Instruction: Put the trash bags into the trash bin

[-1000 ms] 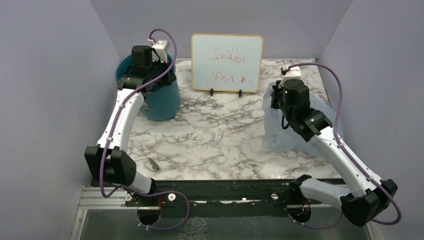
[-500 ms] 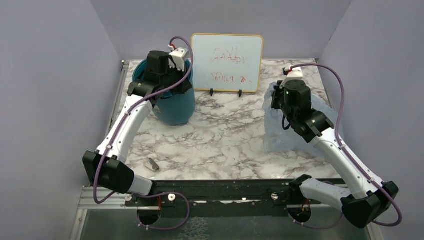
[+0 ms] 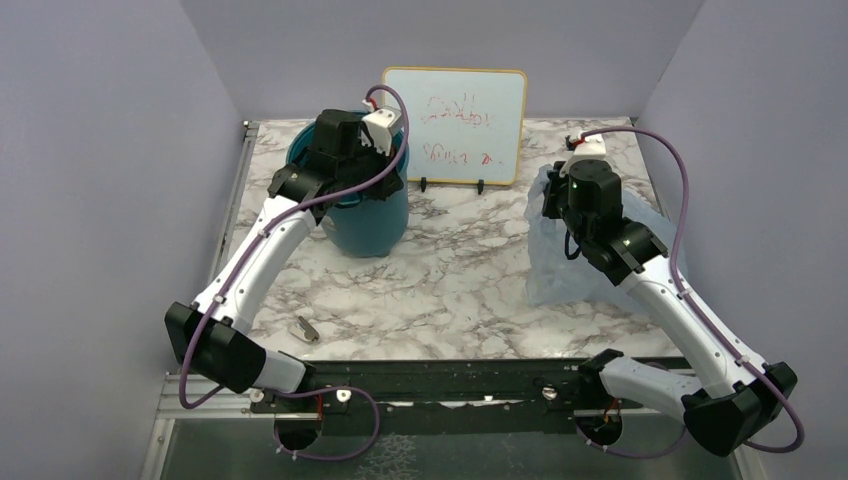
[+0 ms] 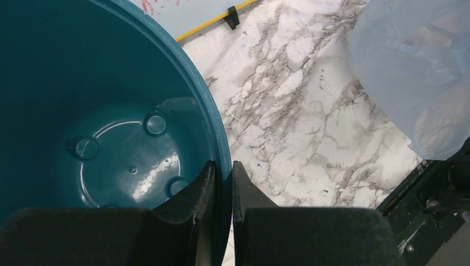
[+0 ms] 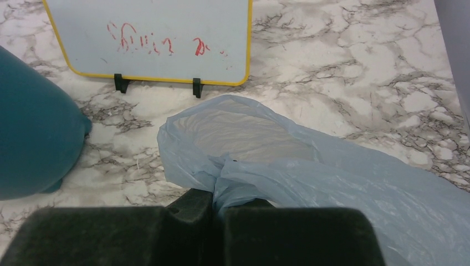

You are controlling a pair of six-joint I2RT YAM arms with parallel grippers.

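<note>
My left gripper [image 4: 223, 194] pinches the rim of the trash bin [image 3: 368, 215], one finger inside the wall, one outside. Since a second ago I've dragged the bin rightward along the table's [image 3: 450, 270] far edge: it was near the far-left corner, now it sits closer to the whiteboard [image 3: 455, 125], just left of its stand. Bin upright, its inside showing only the bare bottom in my left wrist view. My left arm has swung right with it.

My right gripper [image 5: 217, 202] is pressed together on a bunched fold of the trash bag [image 5: 310, 172], near the table's right edge. That arm and the bag look unchanged from the earlier frames. The bag lies crumpled on the marble, well apart from the bin. A small dark object [image 3: 306, 328] sits near the near-left edge, unmoved.
</note>
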